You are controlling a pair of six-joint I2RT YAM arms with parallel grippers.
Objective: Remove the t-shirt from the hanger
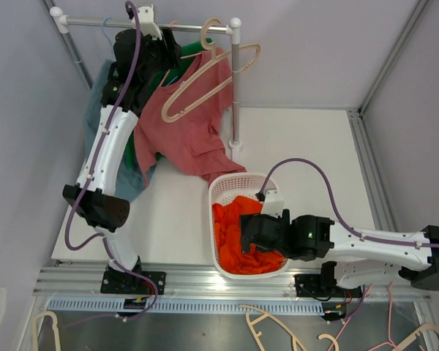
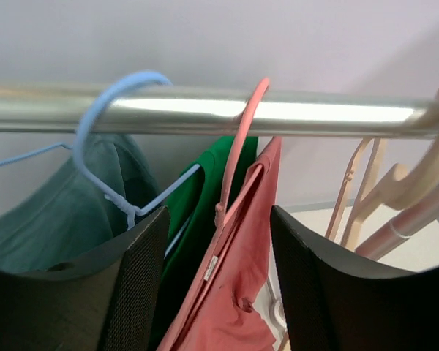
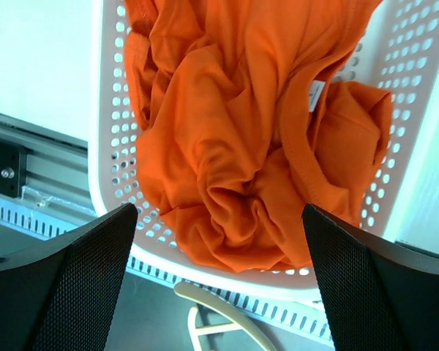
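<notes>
Red t-shirt (image 1: 186, 135) is still hanging on its hanger (image 2: 240, 135), upper left; left gripper (image 2: 218, 219) is straddling it partly open, gripping nothing, and right gripper (image 3: 219, 212) is gaping empty.

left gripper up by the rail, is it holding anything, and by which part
Nothing is held. The left gripper is open, straddling the red t-shirt and its pink hanger just below the rail, not closed on either.
</notes>
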